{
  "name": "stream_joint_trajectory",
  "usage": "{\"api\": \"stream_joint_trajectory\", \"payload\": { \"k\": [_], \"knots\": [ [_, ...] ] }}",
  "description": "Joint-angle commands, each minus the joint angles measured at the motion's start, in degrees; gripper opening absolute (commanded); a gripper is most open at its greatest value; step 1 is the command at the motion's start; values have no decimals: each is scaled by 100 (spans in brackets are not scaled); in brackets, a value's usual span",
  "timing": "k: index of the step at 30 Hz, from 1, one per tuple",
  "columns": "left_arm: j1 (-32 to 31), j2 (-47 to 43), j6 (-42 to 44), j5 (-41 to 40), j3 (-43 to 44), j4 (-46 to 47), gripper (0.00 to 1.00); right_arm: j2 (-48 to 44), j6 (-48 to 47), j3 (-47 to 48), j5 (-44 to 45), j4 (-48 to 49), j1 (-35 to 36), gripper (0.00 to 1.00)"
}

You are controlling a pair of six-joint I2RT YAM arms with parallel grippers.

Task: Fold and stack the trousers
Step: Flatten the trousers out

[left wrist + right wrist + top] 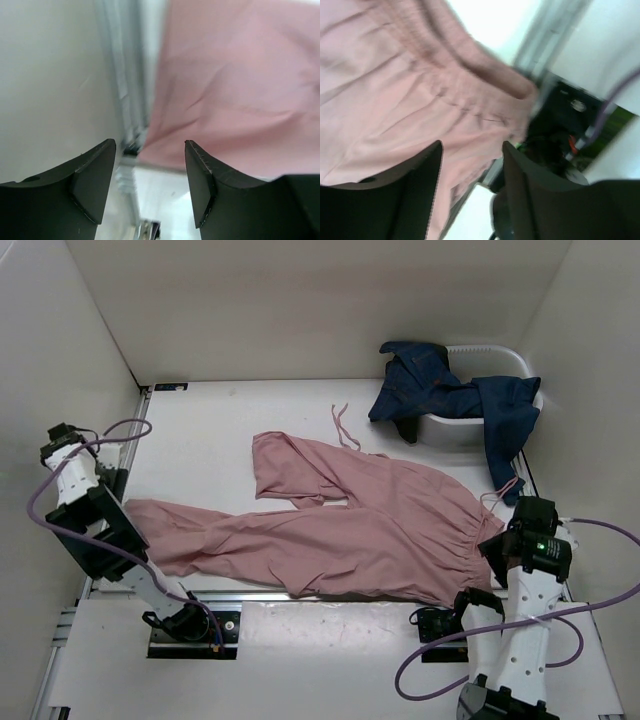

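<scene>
The dusty-pink trousers (340, 530) lie spread across the table, one leg stretched left, the other folded back at the middle, the waist at the right. The left gripper (108, 508) hovers open over the left leg's cuff end; the left wrist view shows the pink cloth (235, 90) past its empty fingers (200, 175). The right gripper (505, 545) is open at the waist's near right corner; the right wrist view shows the gathered waistband (445, 55) between and beyond its fingers (520, 190), nothing gripped.
A white tub (480, 410) stands at the back right with dark blue jeans (450, 395) draped over it. A pink drawstring (343, 425) trails on the table behind the trousers. White walls close in on the left, back and right. A metal rail (250, 595) runs along the near edge.
</scene>
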Motion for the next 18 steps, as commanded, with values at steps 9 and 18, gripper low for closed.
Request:
{"api": "stream_joint_trajectory", "payload": {
  "k": [9,18],
  "knots": [
    [-335,1241,-468,824,-358,390,42,240,82,-1412,-1791,1103,172,53],
    [-335,1208,-915,1219,35,452,14,1153,30,-2073,-1617,2018,488,46]
  ]
}}
